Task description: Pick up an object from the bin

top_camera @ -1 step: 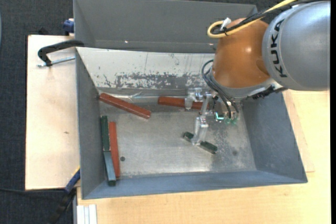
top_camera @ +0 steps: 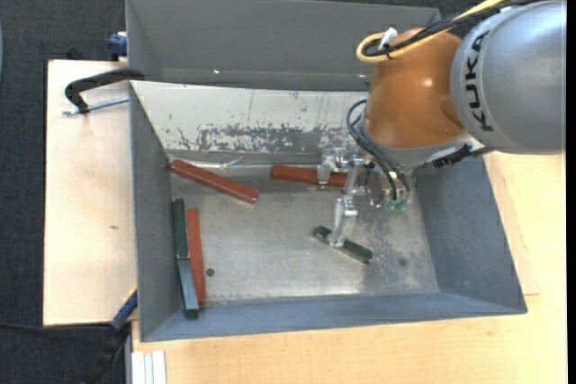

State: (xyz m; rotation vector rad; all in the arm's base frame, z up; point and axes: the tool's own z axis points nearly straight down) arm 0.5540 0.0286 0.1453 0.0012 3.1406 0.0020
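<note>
One metal gripper [top_camera: 343, 233], under the arm's orange wrist cover, hangs low over the right half of the grey metal bin [top_camera: 149, 220]. Its tip is at or just above a short dark green bar [top_camera: 353, 248]. Whether it is open or closed cannot be told from this angle, and nothing can be seen held in it.

The short dark green bar lies flat on the bin floor, right of centre. It is slanted, with the gripper over it near its middle and both ends free, and it lies apart from everything else.

It looks like a rigid, light stick, probably plastic or painted wood, and not fragile. It sits low on smooth metal, so it may skid or swivel if it is caught near one end. The better hold is probably across its narrow width, near the middle.

Behind the gripper, a reddish-brown flat stick [top_camera: 295, 174] lies along the back wall. A longer reddish-brown stick [top_camera: 214, 180] lies tilted to its left. Well apart, against the left wall, three more sticks lie side by side: a dark green stick [top_camera: 179, 229], a red stick [top_camera: 194, 256] and a grey-blue stick [top_camera: 189, 294].
</note>
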